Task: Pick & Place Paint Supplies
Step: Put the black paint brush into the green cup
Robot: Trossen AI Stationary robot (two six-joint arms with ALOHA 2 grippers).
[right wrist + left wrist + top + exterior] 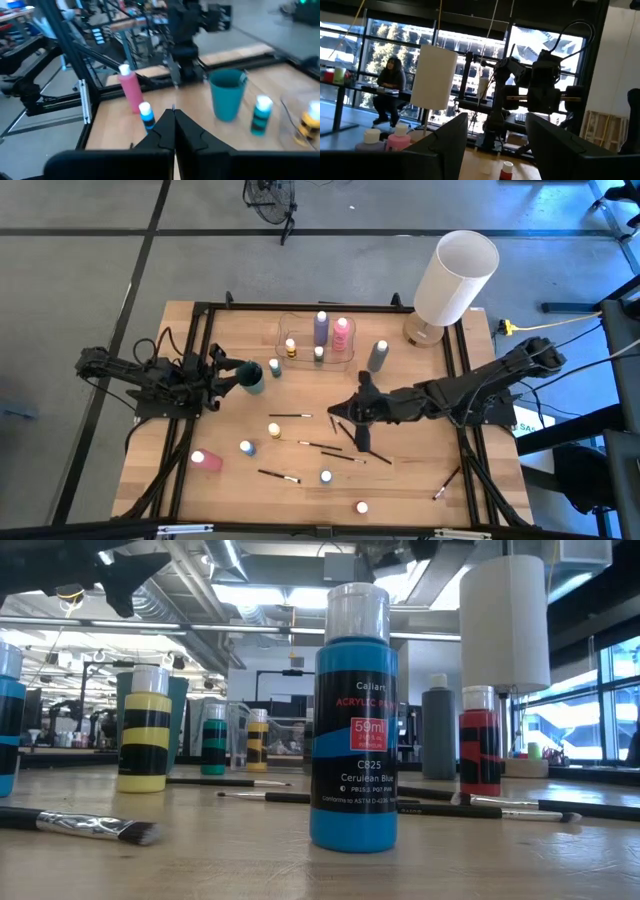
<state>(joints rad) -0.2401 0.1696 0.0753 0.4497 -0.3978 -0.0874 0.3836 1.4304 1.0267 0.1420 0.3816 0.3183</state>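
Two pincers are over the worktop (230,480): the left pincer (232,375) hangs near the worktop's left edge with its fingers (445,145) parted, and they do not grip the teal cup (252,376) below their tips. The right pincer (352,412) sits over the middle with its fingers pressed together on nothing, above scattered paintbrushes (290,416). Small paint bottles (246,448) dot the near half of the worktop, a pink bottle (206,459) stands toward the left, and the purple bottle (321,327) and another pink one (341,332) stand in a clear tray (284,332) at the far side.
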